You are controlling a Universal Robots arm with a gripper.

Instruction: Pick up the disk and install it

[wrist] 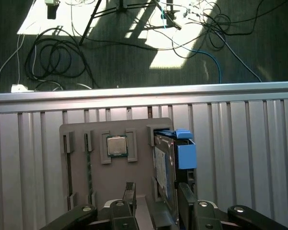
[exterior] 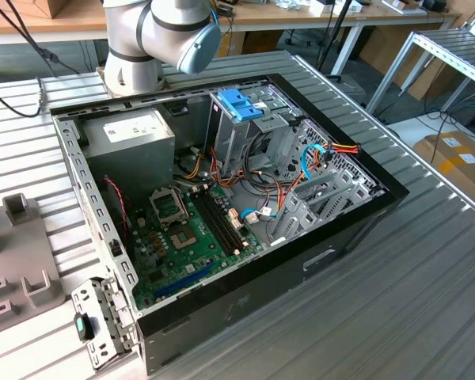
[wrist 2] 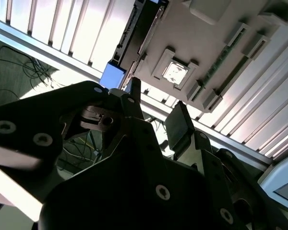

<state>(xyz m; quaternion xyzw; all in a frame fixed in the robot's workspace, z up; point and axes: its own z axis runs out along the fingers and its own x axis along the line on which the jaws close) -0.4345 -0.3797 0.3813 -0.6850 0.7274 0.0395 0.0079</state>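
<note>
Tool (wrist: 157, 190), jaws apart, near disk (wrist: 164, 165) in holder (wrist: 115, 172)

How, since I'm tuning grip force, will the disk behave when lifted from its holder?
The disk looks like a rigid slab, so it probably won't flex. It stands on edge in the grey holder, so it may tip once freed. Its blue carrier is plastic, likely smooth and apt to slip.

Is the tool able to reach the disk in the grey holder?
Probably yes: the open tool faces the disk, standing on edge in the grey holder, and nothing lies between them.
</note>
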